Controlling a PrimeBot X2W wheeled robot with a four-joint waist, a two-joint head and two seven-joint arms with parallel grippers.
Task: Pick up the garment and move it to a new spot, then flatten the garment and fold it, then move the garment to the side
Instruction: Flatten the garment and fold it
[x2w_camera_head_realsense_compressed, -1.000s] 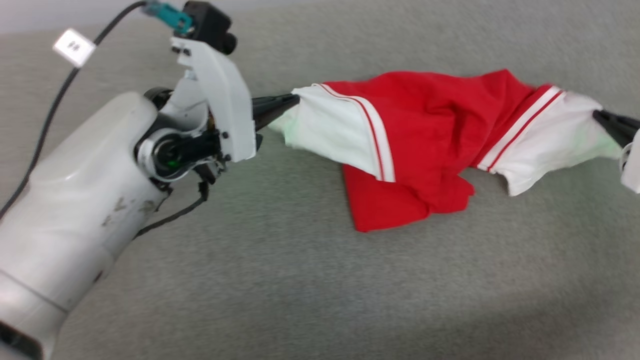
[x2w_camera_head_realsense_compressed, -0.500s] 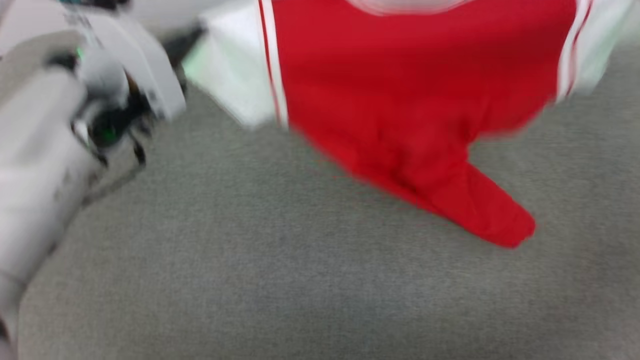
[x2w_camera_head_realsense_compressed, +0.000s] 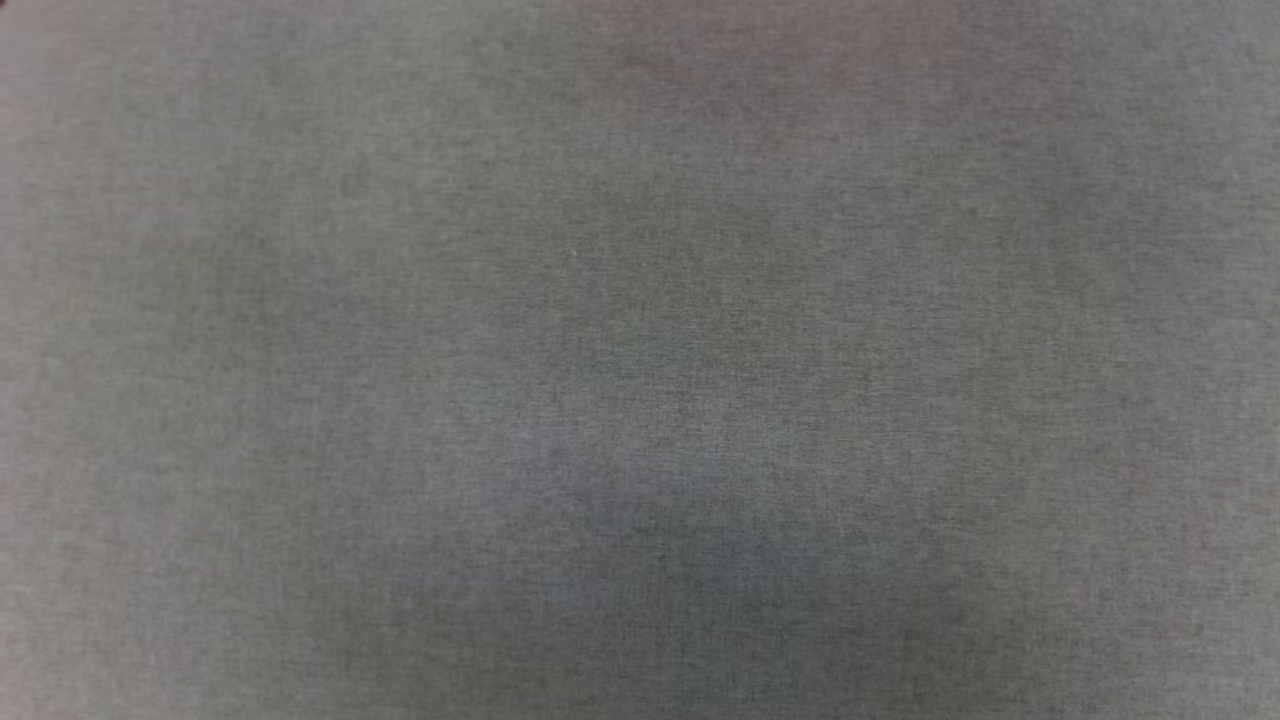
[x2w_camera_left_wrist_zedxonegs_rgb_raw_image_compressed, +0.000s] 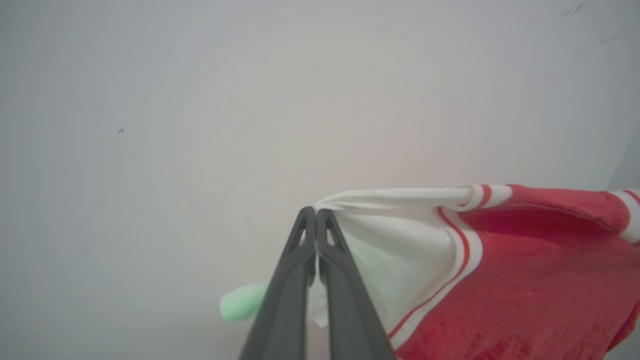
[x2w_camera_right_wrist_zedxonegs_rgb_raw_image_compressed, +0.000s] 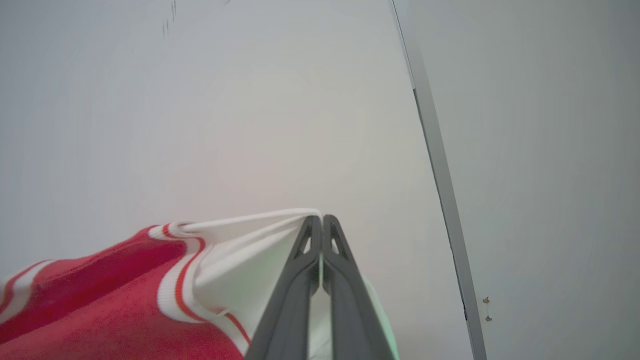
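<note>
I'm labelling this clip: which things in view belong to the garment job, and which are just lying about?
Job: soft bright red garment with white panels and striped trim; left gripper, fingers shut on one white panel; right gripper, fingers shut on the other.
Just there: grey woven cloth surface; pale plain wall; grey strip on the wall.

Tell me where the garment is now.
The garment is pinched by the left gripper and the right gripper, lower right in the left wrist view.

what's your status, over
Left gripper shut on garment, white corner. Right gripper shut on its other white end. Garment slung between, nothing seen in the way.
</note>
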